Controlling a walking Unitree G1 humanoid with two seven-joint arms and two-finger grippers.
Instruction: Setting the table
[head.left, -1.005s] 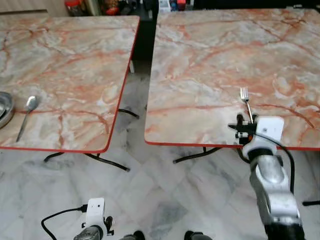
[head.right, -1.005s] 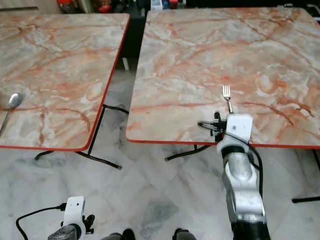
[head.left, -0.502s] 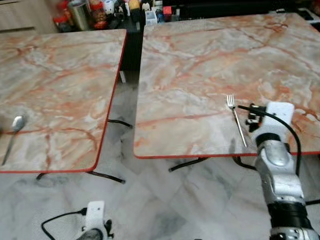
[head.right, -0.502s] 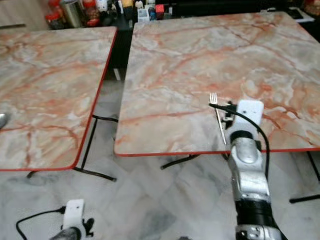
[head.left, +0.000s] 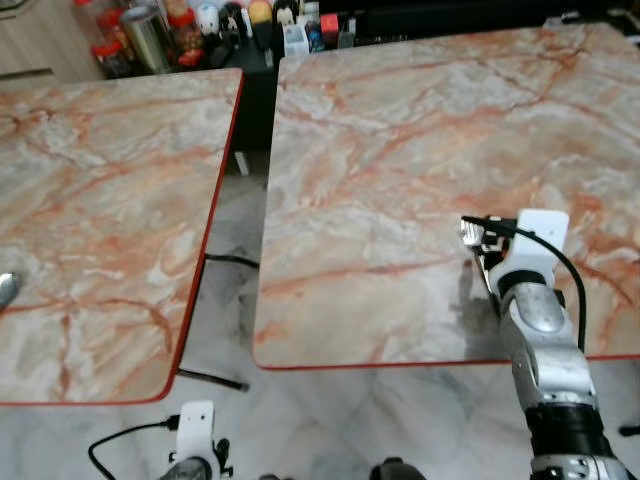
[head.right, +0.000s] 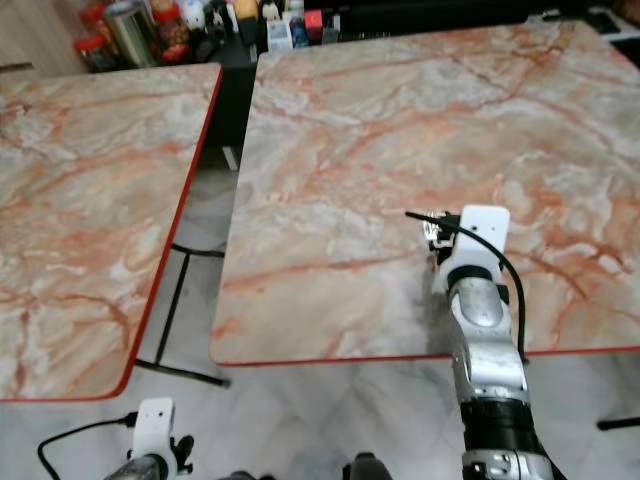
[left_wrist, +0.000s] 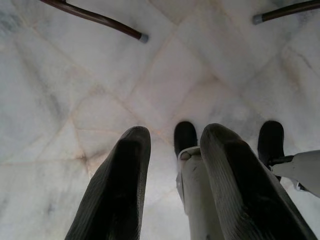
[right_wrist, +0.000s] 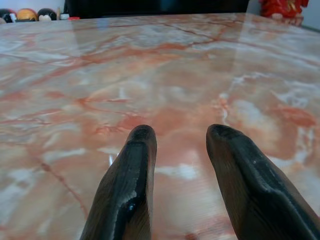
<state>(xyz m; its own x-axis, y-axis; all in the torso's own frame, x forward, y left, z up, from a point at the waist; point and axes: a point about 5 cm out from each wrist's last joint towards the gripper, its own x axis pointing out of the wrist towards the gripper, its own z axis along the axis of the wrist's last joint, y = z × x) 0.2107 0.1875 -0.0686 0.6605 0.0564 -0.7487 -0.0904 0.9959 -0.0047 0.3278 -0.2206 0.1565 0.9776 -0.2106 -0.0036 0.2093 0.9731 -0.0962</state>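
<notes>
The right gripper (right_wrist: 175, 135) hangs low over the right-hand marble desk (head.left: 400, 120), its two black fingers (right_wrist: 132, 165) spread apart with bare orange-veined marble showing in the gap between them and nothing held. In the head views the right arm (head.left: 545, 360) reaches up from the near edge of that desk, and its white wrist block (head.left: 535, 235) covers the fingers from above. Just at the far-left corner of that block a small bright metal tip (head.left: 467, 232) shows against the marble, close under the wrist; it is too small and too covered to tell whether it is the fork, and the right wrist view shows no cutlery ahead of the fingers. Beyond the fingers the desk top runs away to a dark strip at its far side, where jars and small figures (head.left: 210, 20) stand in a row. Well away toward the left arm's side, across a narrow gap of floor, stands the second marble desk (head.left: 100, 200) with its red edge, and at its outer border a rounded bit of a spoon (head.left: 6, 288) lies on the marble. The left gripper (left_wrist: 172, 170) hangs idle down near the pale tiled floor (left_wrist: 90, 75), its fingers apart and empty, with the robot's dark feet (left_wrist: 186, 137) beyond them and the desk's dark metal legs (left_wrist: 100, 20) farther off.
</notes>
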